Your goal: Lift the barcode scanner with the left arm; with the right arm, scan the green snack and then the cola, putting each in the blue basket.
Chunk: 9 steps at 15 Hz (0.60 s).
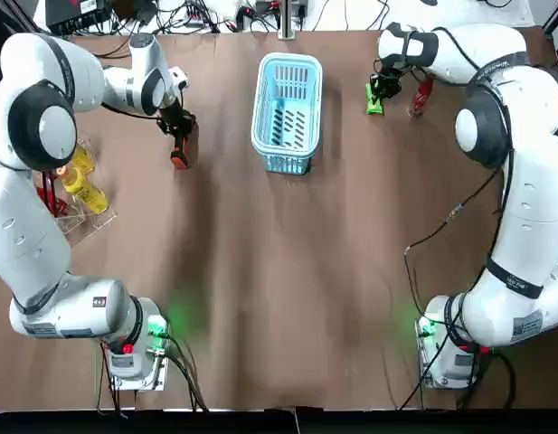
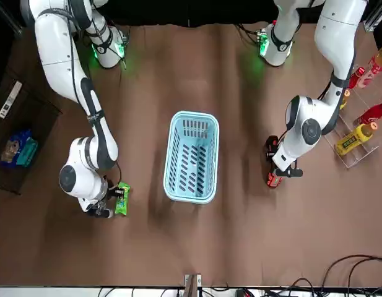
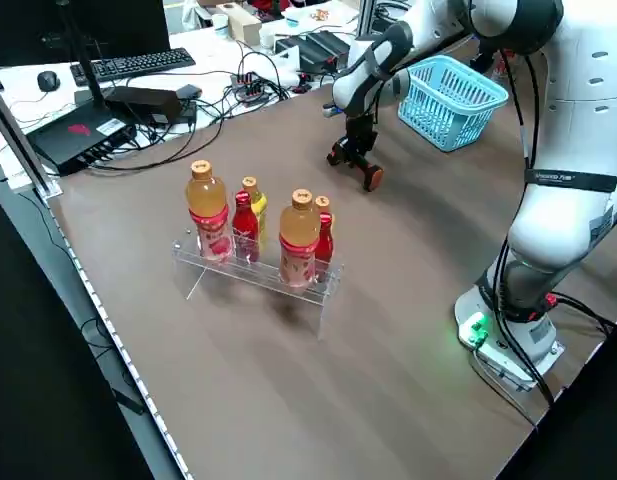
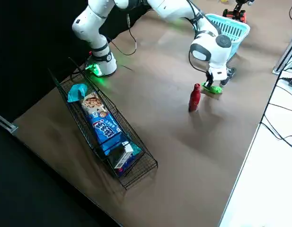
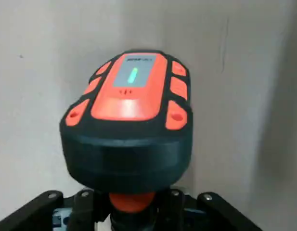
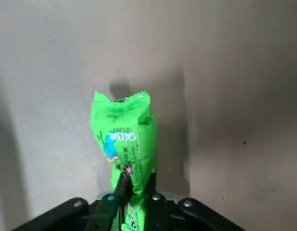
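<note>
Top view puts the blue basket point(image 1: 288, 164) on the brown table point(image 1: 288, 298), toward its far edge and between the two arms. On the basket's left side, the left gripper point(image 1: 177, 129) points down and is clamped on the barcode scanner point(image 1: 179, 159), which is well apart from the basket. The left wrist view shows the left gripper's fingers point(image 5: 90, 209) closed on the scanner's orange neck, with the orange and black head point(image 5: 129, 120) and its lit green mark facing the camera. Whether the scanner is clear of the table cannot be told.

On the basket's right side, the right gripper point(image 1: 380, 89) reaches down near the far edge and pinches the green snack point(image 1: 374, 105). In the right wrist view its fingers point(image 6: 123, 185) are closed on one end of the packet point(image 6: 124, 134) and the rest sticks out beyond them. Whether the packet rests on the table cannot be told. The cola point(image 1: 420, 96), a red bottle, stands upright just beyond the snack, on the side away from the basket, and touches neither the snack nor the gripper.

Farther from the basket on its left side, past the scanner, a clear rack of bottles point(image 1: 80, 194) sits by the table's edge
</note>
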Each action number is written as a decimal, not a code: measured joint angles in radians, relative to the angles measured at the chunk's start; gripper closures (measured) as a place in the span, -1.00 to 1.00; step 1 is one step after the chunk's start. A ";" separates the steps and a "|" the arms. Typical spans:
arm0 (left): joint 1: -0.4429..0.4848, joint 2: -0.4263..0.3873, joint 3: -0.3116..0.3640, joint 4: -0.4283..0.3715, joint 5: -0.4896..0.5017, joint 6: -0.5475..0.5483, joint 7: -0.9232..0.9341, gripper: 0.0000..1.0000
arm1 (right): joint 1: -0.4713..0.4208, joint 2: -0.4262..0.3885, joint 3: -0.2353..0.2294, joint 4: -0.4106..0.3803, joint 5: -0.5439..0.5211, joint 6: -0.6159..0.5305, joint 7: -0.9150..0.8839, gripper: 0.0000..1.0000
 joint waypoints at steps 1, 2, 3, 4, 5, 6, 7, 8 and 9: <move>0.001 -0.005 0.000 0.004 0.000 0.002 -0.008 0.31 | 0.000 0.000 0.002 0.000 0.004 0.000 0.009 0.66; 0.001 -0.016 0.000 0.010 0.000 0.003 -0.012 0.31 | -0.001 0.000 0.006 0.001 0.020 0.000 0.014 0.66; 0.001 -0.032 -0.001 0.014 0.000 0.002 -0.014 0.31 | -0.001 0.000 0.011 0.001 0.034 0.001 0.015 0.66; 0.001 -0.053 -0.003 0.017 0.000 -0.006 -0.019 0.31 | -0.001 0.000 0.017 0.003 0.042 -0.003 0.015 0.66; 0.001 -0.078 -0.005 0.020 0.000 -0.025 -0.023 0.31 | 0.000 0.000 0.022 0.006 0.045 -0.025 0.017 0.66; 0.001 -0.107 -0.007 0.028 0.000 -0.062 -0.027 0.31 | 0.001 -0.001 0.026 0.013 0.048 -0.060 0.017 0.66; 0.001 -0.135 -0.008 0.042 0.000 -0.117 -0.029 0.31 | 0.003 -0.005 0.029 0.021 0.053 -0.094 0.018 0.66; 0.001 -0.161 -0.012 0.063 0.000 -0.185 -0.029 0.31 | 0.005 -0.013 0.033 0.030 0.061 -0.121 0.019 0.66; 0.002 -0.184 -0.018 0.090 0.000 -0.261 -0.029 0.31 | 0.006 -0.026 0.040 0.037 0.084 -0.144 0.019 0.66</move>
